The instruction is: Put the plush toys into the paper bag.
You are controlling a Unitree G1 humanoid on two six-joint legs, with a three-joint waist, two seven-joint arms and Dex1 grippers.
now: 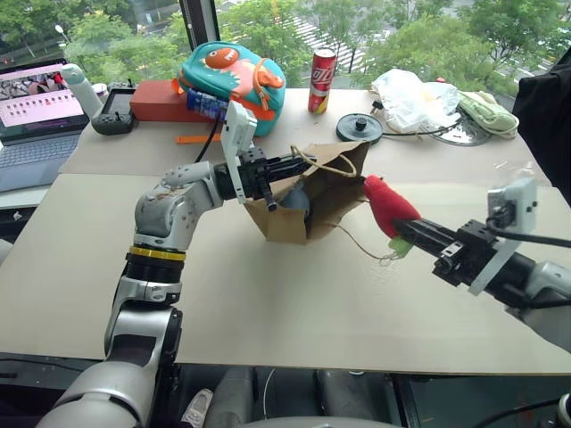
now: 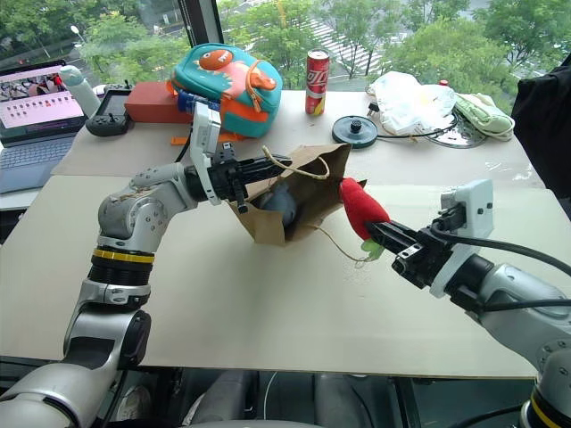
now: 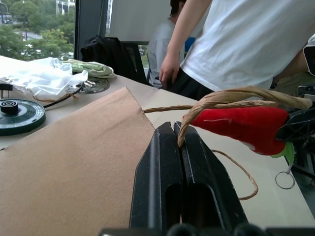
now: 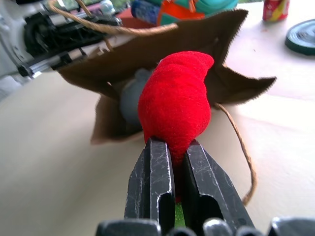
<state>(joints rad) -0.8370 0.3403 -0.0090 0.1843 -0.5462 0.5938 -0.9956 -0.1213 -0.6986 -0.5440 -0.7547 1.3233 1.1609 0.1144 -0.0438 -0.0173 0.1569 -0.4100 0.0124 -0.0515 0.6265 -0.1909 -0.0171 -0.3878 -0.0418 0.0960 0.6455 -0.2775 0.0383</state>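
The brown paper bag (image 1: 314,203) lies tilted on the table, its mouth turned toward my right arm. My left gripper (image 1: 299,166) is shut on one tan cord handle (image 3: 226,96) and holds the upper edge up. A whitish-grey plush toy (image 1: 295,201) rests inside the bag. My right gripper (image 4: 173,152) is shut on the stem end of the red chili plush toy (image 1: 387,204), which hangs just outside the bag's mouth with its tip pointing in. The second cord handle (image 2: 343,247) trails loose on the table.
At the back of the table stand a teal backpack (image 1: 234,76), a red can (image 1: 322,80), a black disc (image 1: 359,127), a white plastic bag (image 1: 412,98) and a pale green cloth (image 1: 488,113). A laptop (image 1: 36,107) sits far left. A person (image 3: 246,44) stands beyond the table.
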